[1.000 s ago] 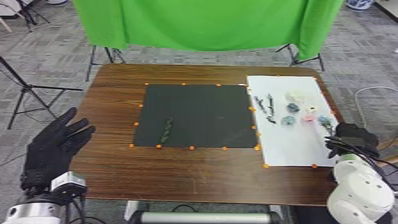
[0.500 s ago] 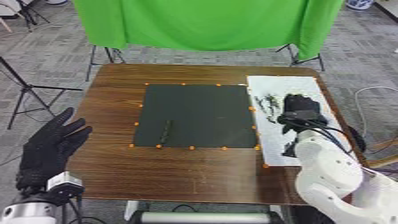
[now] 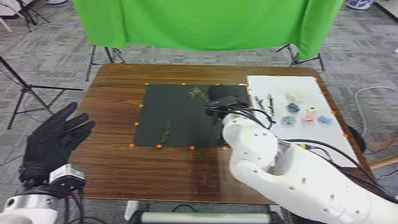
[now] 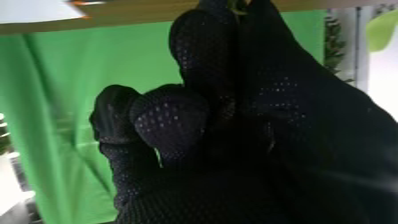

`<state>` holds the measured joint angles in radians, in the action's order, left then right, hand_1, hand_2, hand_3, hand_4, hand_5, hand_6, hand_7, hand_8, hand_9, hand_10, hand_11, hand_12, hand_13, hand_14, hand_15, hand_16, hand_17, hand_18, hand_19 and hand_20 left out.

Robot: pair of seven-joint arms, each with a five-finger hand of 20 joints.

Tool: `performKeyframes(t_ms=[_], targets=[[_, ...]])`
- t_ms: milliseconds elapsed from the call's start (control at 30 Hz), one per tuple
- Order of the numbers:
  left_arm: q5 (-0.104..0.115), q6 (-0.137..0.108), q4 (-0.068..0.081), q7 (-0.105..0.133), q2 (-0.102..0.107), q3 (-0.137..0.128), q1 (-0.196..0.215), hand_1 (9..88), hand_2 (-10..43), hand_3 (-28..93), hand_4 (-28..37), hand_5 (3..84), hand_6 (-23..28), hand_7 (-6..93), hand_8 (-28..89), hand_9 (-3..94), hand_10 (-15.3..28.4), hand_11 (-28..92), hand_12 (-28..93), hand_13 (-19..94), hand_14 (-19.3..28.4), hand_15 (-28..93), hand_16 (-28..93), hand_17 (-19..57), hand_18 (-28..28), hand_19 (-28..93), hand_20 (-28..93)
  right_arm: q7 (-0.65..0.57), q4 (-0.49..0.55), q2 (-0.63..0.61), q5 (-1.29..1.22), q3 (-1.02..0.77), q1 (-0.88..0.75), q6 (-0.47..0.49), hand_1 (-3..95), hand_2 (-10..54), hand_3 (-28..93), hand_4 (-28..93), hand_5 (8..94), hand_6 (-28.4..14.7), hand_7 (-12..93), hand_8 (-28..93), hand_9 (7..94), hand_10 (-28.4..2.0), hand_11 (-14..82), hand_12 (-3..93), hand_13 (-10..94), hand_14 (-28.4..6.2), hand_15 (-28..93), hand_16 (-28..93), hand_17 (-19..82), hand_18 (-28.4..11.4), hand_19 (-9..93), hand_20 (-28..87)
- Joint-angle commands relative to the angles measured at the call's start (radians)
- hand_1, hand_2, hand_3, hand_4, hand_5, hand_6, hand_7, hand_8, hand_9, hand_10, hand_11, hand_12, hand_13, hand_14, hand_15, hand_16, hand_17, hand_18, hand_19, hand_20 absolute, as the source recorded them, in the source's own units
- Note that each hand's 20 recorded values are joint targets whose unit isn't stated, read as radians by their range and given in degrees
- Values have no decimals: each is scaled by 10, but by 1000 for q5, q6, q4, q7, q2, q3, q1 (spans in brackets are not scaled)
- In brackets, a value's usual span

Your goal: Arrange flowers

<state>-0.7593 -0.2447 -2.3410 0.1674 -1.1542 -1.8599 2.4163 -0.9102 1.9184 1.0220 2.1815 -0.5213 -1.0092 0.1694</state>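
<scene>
Over the dark mat [image 3: 154, 107], your right hand [image 3: 229, 92] pinches a green sprig [image 3: 198, 94] between thumb and finger. Your left hand [image 3: 55, 137] is only slightly spread. The sprig should be very light and bendy, so hold its stem softly and don't squash the leaves. The black glove hides the pinched part. You can't tell how long the stem is.
</scene>
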Motion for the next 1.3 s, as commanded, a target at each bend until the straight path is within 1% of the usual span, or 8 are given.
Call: performKeyframes(t_ms=[33,200,233,333,433,667,1000,1300], targets=[[-9,27,18,-17,-1,10,-32,244,61,815,-194,376,96,136,-98,364,204,268,94,269,271,495,-96,-84,243,602,-61,-34,-84,105,-47,77,20,31,511,-95,827,-283,895,-35,191,123,866,-145,458,254,810,-99,794,177,465,-278,932,570],[-11,37,23,-24,1,14,-46,244,61,814,-194,377,96,135,-98,364,203,269,95,269,271,496,-96,-84,244,602,-60,-52,-116,130,-54,78,8,58,506,-95,831,-283,896,-34,192,120,865,-145,461,252,810,-99,794,177,465,-278,932,570],[-14,42,24,-32,-2,13,-52,244,61,815,-194,377,97,135,-98,365,203,269,95,269,271,496,-96,-84,244,602,-60,-58,-118,129,-64,82,9,59,506,-95,831,-283,897,-33,192,118,865,-145,462,251,810,-99,794,176,465,-278,932,570],[-13,42,25,-29,0,12,-56,244,61,816,-194,377,97,135,-97,365,203,269,94,269,271,496,-96,-85,245,603,-60,-60,-129,141,-50,71,-3,87,501,-95,832,-283,898,-32,192,114,865,-146,465,247,811,-101,792,175,465,-279,932,570],[-16,48,26,-38,-3,12,-64,244,60,816,-194,377,96,135,-97,365,203,269,95,269,270,495,-96,-85,244,603,-60,-76,-125,148,-72,52,-15,122,496,-95,831,-283,898,-30,193,110,863,-148,467,243,810,-104,790,175,464,-279,932,569],[-16,52,28,-42,-4,17,-67,244,61,816,-194,378,97,135,-98,366,203,270,95,269,271,496,-96,-85,244,603,-61,-62,-114,168,-64,25,-42,176,476,-95,824,-283,896,-35,194,98,856,-152,476,229,803,-107,787,174,456,-281,932,564],[-17,49,33,-44,2,25,-79,244,61,817,-193,378,97,134,-97,365,204,269,94,269,271,495,-96,-85,244,603,-61,-16,-107,207,-41,-12,-71,212,430,-95,818,-283,890,-37,195,83,843,-157,485,222,793,-111,789,173,444,-280,932,561],[-18,49,31,-47,-3,20,-75,244,61,818,-193,379,98,134,-97,365,204,269,95,269,271,496,-96,-85,244,603,-60,-43,-118,209,-36,-11,-69,263,406,-95,817,-282,880,-38,194,72,832,-162,488,220,782,-114,793,173,435,-281,932,557]])
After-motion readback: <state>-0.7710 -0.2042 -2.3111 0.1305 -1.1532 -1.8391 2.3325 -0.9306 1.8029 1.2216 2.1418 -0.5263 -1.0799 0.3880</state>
